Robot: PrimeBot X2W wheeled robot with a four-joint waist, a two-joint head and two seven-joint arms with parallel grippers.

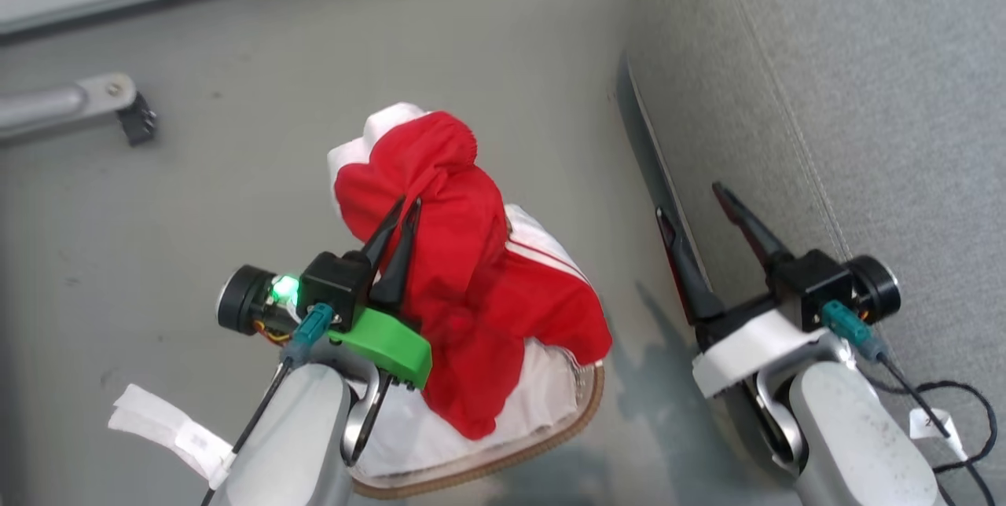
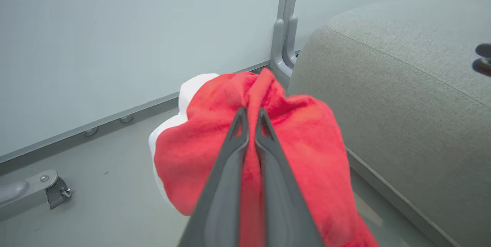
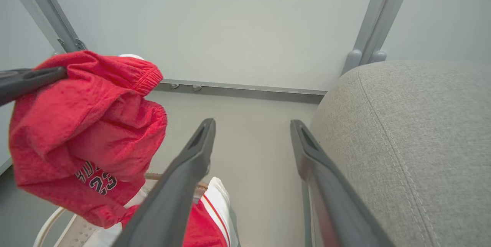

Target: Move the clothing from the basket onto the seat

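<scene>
A strip of bare floor (image 1: 629, 317) is left between the basket (image 1: 550, 431) and the rounded near-left edge of the seat (image 1: 864, 97), which lies to the right. Wider open floor is seen to the left and far side, bounded by a wall (image 2: 115, 28); a metal leg (image 1: 71, 101) stands at far left.

The basket is lined with a white liner (image 1: 542, 388), and a striped garment (image 1: 550, 294) is draped over its right rim.

The clothing (image 1: 448, 168) is pinched by the left gripper (image 1: 409, 206), whose fingers are pressed together on a fold of the upper red piece. This piece is held above the basket, with fabric hanging on both sides of the fingers.

The right gripper (image 1: 692, 202) is held with its fingers spread wide and nothing between them, over the floor strip just beside the seat's edge.
</scene>
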